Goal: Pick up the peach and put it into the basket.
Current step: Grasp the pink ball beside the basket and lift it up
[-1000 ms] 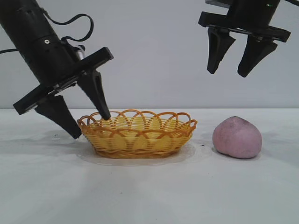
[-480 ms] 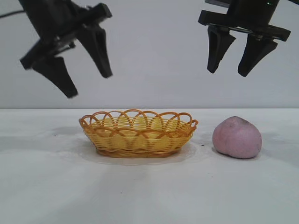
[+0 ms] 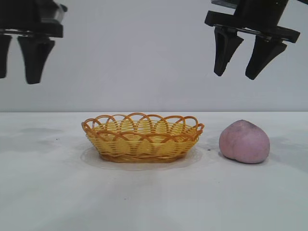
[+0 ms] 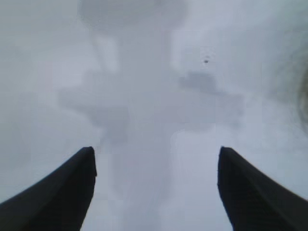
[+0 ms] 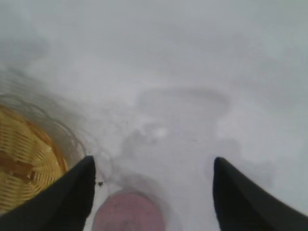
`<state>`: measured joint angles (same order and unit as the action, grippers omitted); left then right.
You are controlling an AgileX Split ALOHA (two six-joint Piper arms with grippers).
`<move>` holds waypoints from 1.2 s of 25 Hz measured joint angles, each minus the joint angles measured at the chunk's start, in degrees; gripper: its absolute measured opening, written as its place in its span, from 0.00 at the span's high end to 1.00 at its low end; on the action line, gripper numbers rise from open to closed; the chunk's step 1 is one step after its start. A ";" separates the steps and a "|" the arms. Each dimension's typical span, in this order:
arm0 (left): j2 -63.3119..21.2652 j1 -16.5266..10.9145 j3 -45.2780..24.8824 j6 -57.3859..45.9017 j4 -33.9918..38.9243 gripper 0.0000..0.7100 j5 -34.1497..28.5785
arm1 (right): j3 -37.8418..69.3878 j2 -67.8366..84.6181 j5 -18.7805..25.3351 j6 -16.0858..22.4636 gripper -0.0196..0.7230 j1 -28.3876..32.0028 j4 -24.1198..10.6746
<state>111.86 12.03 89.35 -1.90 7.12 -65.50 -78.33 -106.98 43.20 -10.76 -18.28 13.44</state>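
1. The white table [image 3: 154,202] is being seen as a smooth, matte surface, and the basket [image 3: 143,137] is being taken as the landmark resting near its middle.
2. The right gripper [image 3: 241,75] is being held high above the table, up and to the right of the basket. Its dark, tapering fingers [image 3: 224,53] are being kept spread apart with nothing between them. In the right wrist view the gripper [image 5: 153,163] is being shown parted over the table, with the peach [image 5: 127,211] lying below it.
3. The left gripper [image 3: 18,79] is being held high, up and to the left of the basket, with its fingers released and empty; only bare table is being shown between the gripper's [image 4: 156,156] fingers in the left wrist view.
4. The basket is being shown as a shallow oval of yellow-orange woven wicker with a looped, scalloped rim, and it is holding nothing.
5. The peach [image 3: 244,141] is being shown resting on the table just right of the basket, apart from it and well below the right gripper. It is rounded, matte and dusty pink-purple.
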 joint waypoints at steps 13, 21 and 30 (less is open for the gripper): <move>-3.69 -12.45 -1.17 1.14 -0.10 0.34 -4.03 | 0.00 0.00 0.34 -0.11 0.37 0.00 0.00; -20.58 -12.45 -14.99 1.19 -2.61 0.34 -3.40 | 0.00 0.00 0.59 -0.11 0.37 0.00 0.00; -44.55 -12.45 -37.93 1.57 -6.13 0.34 0.92 | 0.00 0.00 1.19 -0.11 0.37 0.00 0.00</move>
<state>67.32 -0.41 51.42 -0.33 1.00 -64.58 -78.33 -106.98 44.39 -10.87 -18.28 13.44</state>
